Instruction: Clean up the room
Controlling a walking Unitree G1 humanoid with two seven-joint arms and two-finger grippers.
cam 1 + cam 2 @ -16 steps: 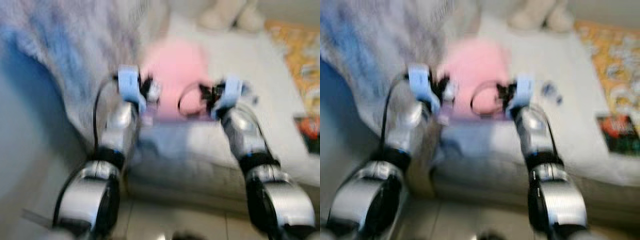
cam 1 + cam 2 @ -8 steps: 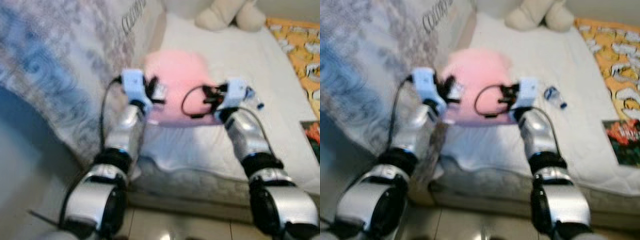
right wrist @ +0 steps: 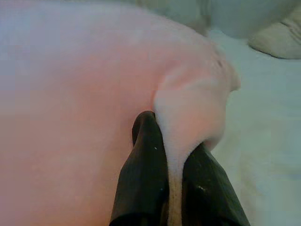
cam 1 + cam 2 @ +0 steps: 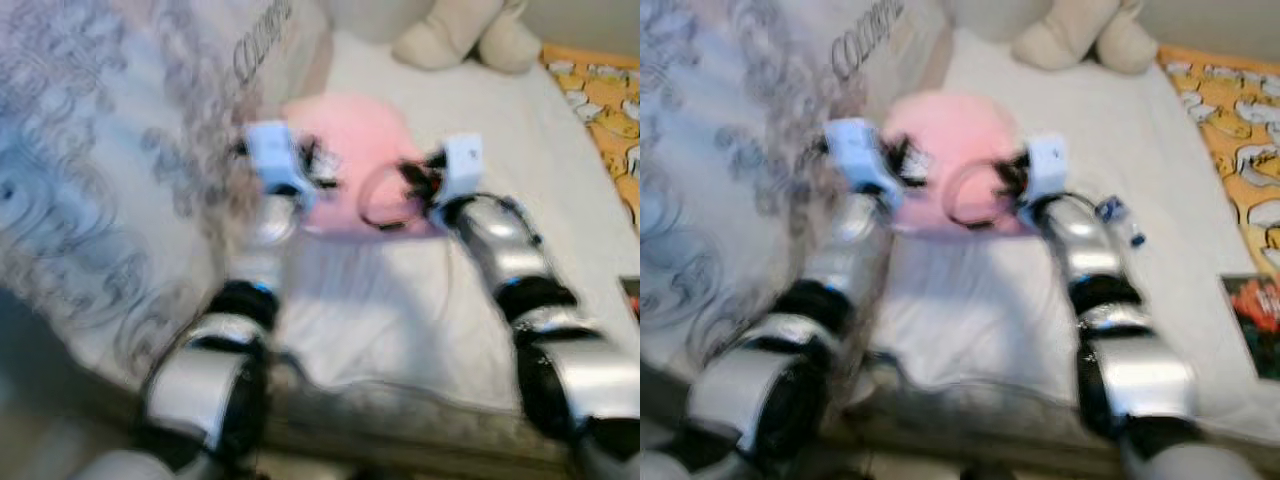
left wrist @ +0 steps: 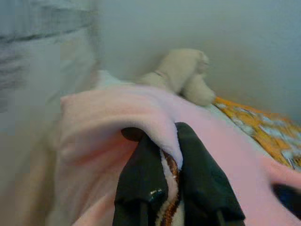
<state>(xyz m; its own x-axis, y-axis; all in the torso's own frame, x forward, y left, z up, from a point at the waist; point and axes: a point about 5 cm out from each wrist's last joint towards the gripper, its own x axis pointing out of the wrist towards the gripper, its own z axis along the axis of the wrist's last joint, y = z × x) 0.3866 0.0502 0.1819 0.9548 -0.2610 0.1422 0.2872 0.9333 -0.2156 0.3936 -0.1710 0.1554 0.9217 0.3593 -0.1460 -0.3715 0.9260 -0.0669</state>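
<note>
Two grippers are pinching one soft pink fleece pillow on the white quilted mattress [image 4: 1000,300] of a bed, close to its left side. The left gripper [image 5: 162,162] is clenching its jaws on a raised fold at the pillow's left edge, where a strip of brown and white trim is showing between the black fingers [image 5: 141,174]. The right gripper [image 3: 171,167] is grasping the pillow's right edge, its jaws likewise clamped on a ridge of pink fleece. Both silver arms are reaching forward over the mattress, one on each side of the pink pillow.

To the left of the pillow, a pale grey cover with a blue swirl pattern [image 4: 110,190] is draping down along the bed's side. Beyond the pillow, a cream plush toy [image 4: 1080,35] is sitting at the far end of the mattress. A small clear bottle with a blue label [image 4: 1120,222] is lying just beside the right forearm. An orange patterned sheet [image 4: 1230,110] is covering the right part of the bed, and a dark red and green printed item [image 4: 1255,320] is lying at the right edge.
</note>
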